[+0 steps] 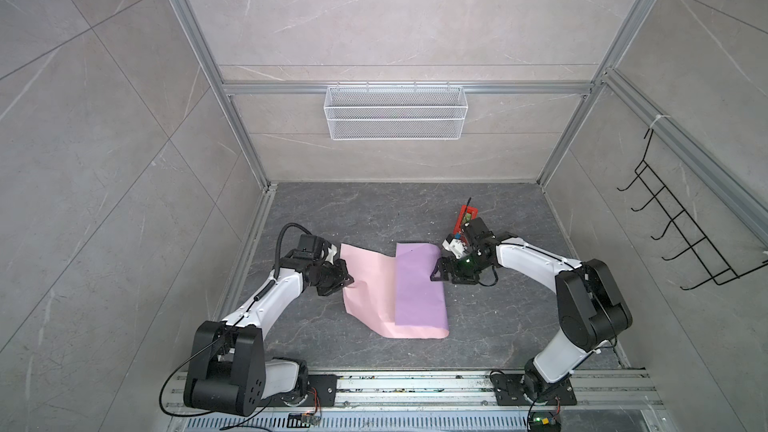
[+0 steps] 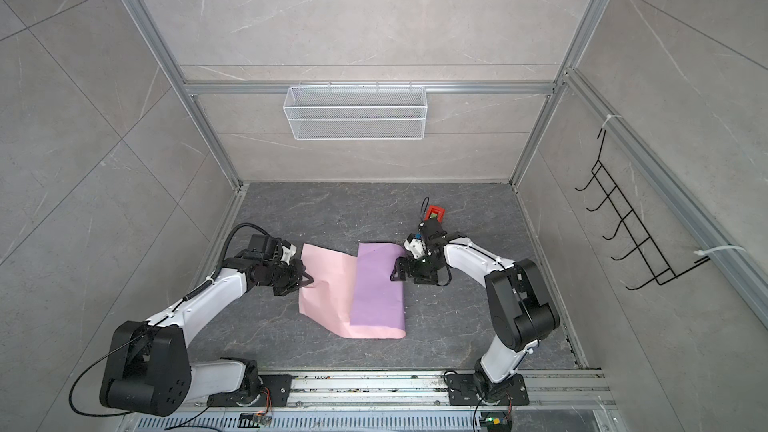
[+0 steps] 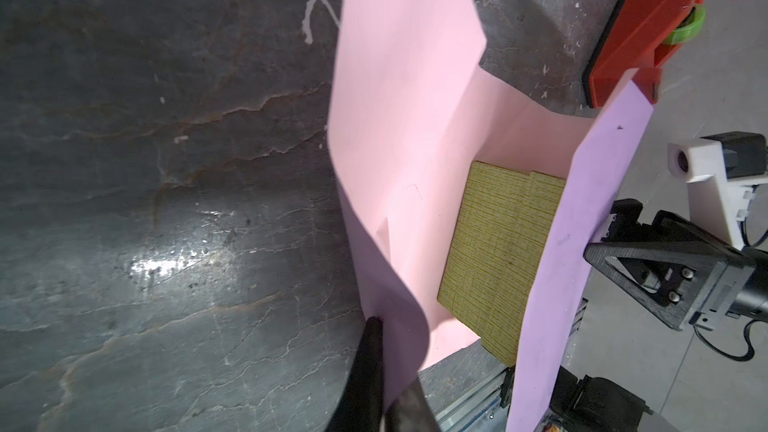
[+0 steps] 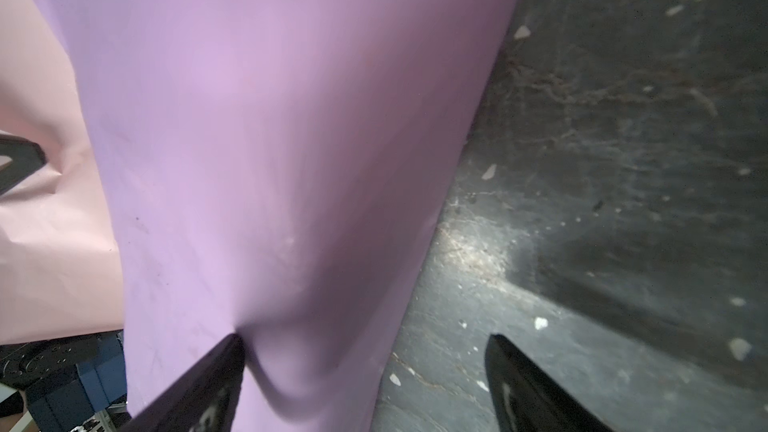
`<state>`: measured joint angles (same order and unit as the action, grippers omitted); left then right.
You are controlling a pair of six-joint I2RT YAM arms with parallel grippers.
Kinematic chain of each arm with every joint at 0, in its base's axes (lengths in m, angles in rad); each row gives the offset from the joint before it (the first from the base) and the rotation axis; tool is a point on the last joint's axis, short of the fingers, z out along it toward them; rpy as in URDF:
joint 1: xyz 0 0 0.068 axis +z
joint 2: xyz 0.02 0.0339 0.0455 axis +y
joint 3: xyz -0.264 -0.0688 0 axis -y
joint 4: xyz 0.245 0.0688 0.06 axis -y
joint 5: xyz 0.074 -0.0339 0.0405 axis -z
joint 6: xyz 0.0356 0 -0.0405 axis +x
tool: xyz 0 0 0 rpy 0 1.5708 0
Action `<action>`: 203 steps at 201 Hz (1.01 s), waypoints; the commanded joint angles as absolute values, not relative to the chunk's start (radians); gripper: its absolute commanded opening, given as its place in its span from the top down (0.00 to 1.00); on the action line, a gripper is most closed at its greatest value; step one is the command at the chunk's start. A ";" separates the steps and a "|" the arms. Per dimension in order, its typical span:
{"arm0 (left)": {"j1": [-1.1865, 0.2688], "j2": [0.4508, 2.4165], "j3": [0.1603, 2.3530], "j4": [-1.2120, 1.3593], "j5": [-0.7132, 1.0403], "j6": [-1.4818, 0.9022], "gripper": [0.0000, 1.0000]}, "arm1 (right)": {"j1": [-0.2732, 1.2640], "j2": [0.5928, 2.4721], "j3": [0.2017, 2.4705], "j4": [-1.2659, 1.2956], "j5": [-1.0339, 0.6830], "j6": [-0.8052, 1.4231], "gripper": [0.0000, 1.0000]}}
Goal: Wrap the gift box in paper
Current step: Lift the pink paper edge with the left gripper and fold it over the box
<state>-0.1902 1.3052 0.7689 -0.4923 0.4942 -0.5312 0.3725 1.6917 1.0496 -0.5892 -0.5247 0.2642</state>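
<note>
Pinching the 9 o'clock edge of the paper [image 1: 368, 288], the left end effector [image 1: 348, 280] is closed on the sheet; in the left wrist view its black fingertips [image 3: 368, 367] meet with the thin edge caught between them. The paper lies near the middle of the dark surface [image 1: 498, 326] in both top views, pink side up on its 9 o'clock half, with a lilac flap [image 1: 417, 284] folded over from the 3 o'clock side. The gift box [image 3: 498, 255] cannot be seen from above; the left wrist view shows it sitting on the pink side with the lilac flap over part of it, its olive face partly exposed. The right end effector [image 1: 437, 273] sits at the flap's 3 o'clock edge with its jaws spread wide, holding nothing: in the right wrist view one fingertip [image 4: 212, 376] presses a dimple into the lilac, the other hangs over bare surface, clear of the sheet. A red tape dispenser [image 1: 466, 218] stands toward 1 o'clock of the paper, carrying a green tape roll [image 3: 685, 31]. A white wire basket [image 1: 395, 112] hangs on the back wall at 12 o'clock, a black hook rack [image 1: 685, 226] on the side wall at 3 o'clock.
</note>
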 commanded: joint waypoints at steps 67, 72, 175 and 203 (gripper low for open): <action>-0.224 1.313 0.845 -0.557 0.536 -0.439 0.88 | 0.388 1.742 1.031 -0.637 -0.420 0.239 0.08; -0.223 1.313 0.845 -0.556 0.537 -0.439 0.88 | 0.389 1.743 1.031 -0.637 -0.420 0.240 0.09; -0.368 1.305 0.913 -0.561 0.454 -0.488 0.95 | 0.389 1.745 1.032 -0.632 -0.424 0.241 0.08; -0.441 1.313 0.952 -0.573 0.390 -0.532 0.96 | 0.388 1.750 1.032 -0.631 -0.425 0.241 0.08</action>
<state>-0.3916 1.3151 0.8997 -0.5488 0.4583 -0.4908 0.3725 1.6917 1.0496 -0.5892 -0.5247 0.2638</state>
